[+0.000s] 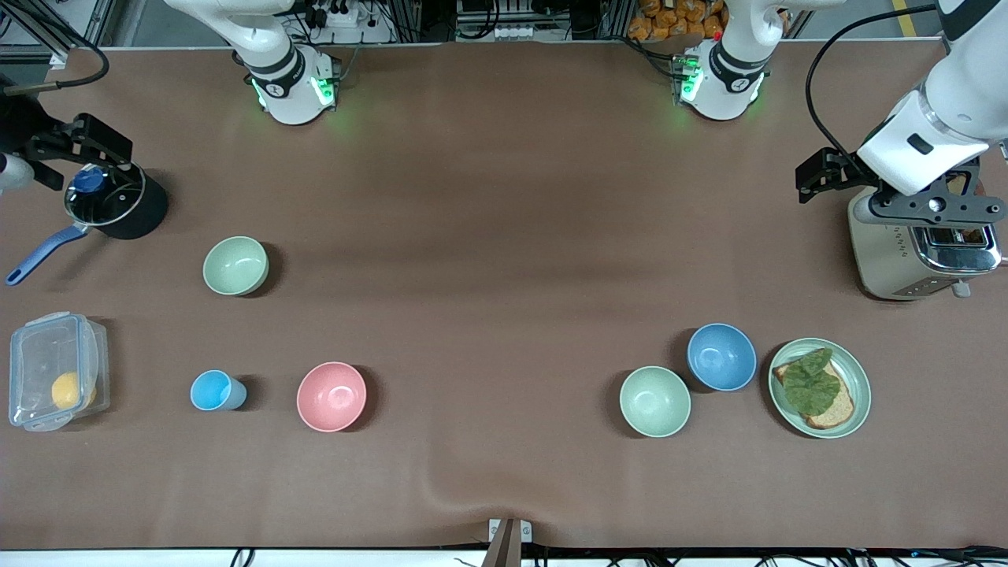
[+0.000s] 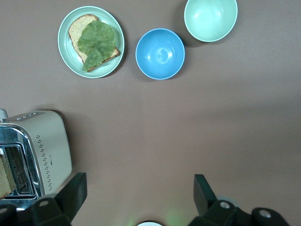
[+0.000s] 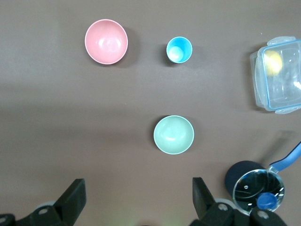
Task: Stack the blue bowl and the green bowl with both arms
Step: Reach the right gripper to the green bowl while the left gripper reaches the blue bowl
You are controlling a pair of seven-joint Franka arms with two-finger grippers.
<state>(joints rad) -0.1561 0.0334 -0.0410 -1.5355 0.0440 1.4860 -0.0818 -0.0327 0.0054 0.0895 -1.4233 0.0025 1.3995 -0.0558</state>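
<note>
- Nearest the camera-side edge, toward the left arm's end: paler mint bowl (image 1: 654, 401), with the blue bowl (image 1: 721, 356) just beside it, a little farther from the camera, apparently not touching.
- Blue bowl: medium blue, matte, plain deep sides, empty, upright with its mouth upward; round, so no long axis. Sits between the mint bowl and a green plate (image 1: 860, 378) carrying bread and a leaf.
- Green bowl (image 1: 235, 265): sage green with a faint yellow tint, same shape, empty, mouth up. Stands alone toward the right arm's end, farther from the camera than the pink bowl (image 1: 331, 396) and the light-blue cup (image 1: 217, 390), well apart from the blue bowl.
- Left gripper (image 2: 139, 178): hovering over the toaster (image 1: 898, 260) near the left arm's end edge, fingers spread wide, holding nothing.
- Right gripper (image 3: 137, 181): hovering over the black pot (image 1: 138, 213) near the right arm's end edge, fingers likewise spread, empty.
- Partly hidden: toaster top under the left gripper in the front view; right arm cut off by the frame edge.
- Hard to identify: a yellow item inside the clear container (image 1: 31, 346) near the camera-side corner at the right arm's end.
</note>
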